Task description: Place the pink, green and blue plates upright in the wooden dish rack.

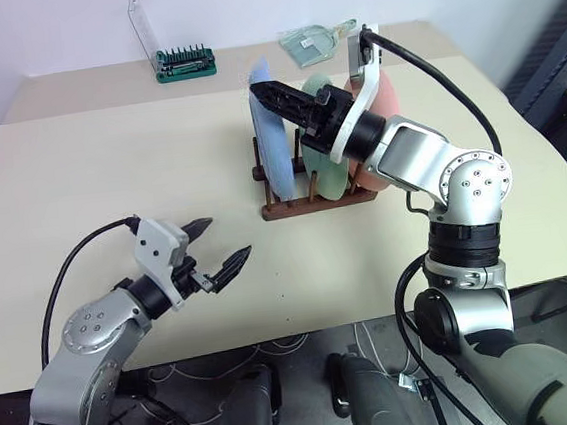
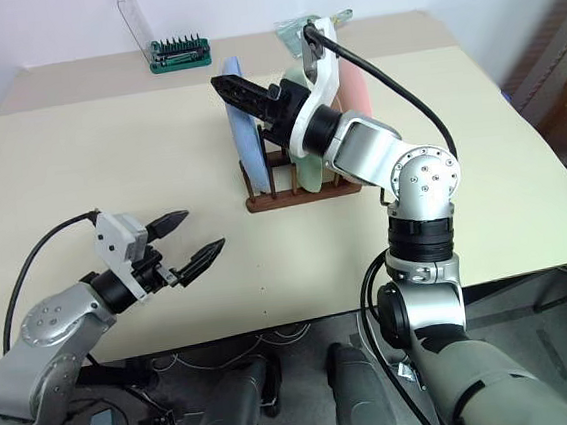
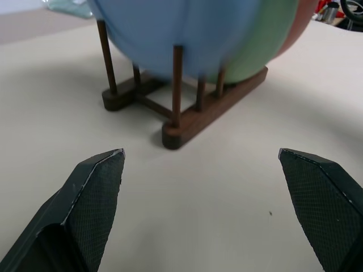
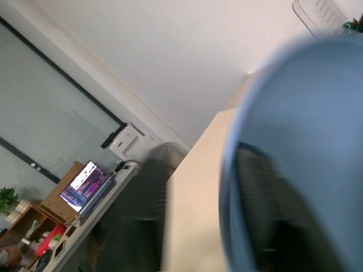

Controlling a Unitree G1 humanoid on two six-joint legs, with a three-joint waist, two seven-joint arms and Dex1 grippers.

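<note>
The wooden dish rack (image 1: 318, 201) sits toward the far middle of the beige table (image 1: 110, 189), and all three plates are standing on edge in it, held between the thin upright pegs. The blue plate (image 1: 274, 138) is at the rack's left end, the green plate (image 1: 327, 173) is in the middle, and the pink plate (image 1: 378, 98) is at the right end, mostly behind the arm. In the left wrist view you can see them lined up one behind the other, blue in front.

The right gripper (image 1: 278, 100) is up at the top edge of the blue plate, fingers pointing left across it. In the right wrist view the blue rim sits right by one dark finger, but it's blurry, and though the jaws are apart, I honestly can't tell whether they touch it at all.

The left gripper (image 1: 219, 247) hangs low over the near left part of the table, well apart from the rack, with its jaws spread wide and nothing between them. Its wrist camera looks straight at the rack between its two fingertips (image 3: 93, 192).

Back at the far edge of the table there's a green-based screwdriver bit set (image 1: 185, 61) with its clear lid up, and a clear plastic dustpan (image 1: 312, 37) lies near it, behind the plates.
</note>
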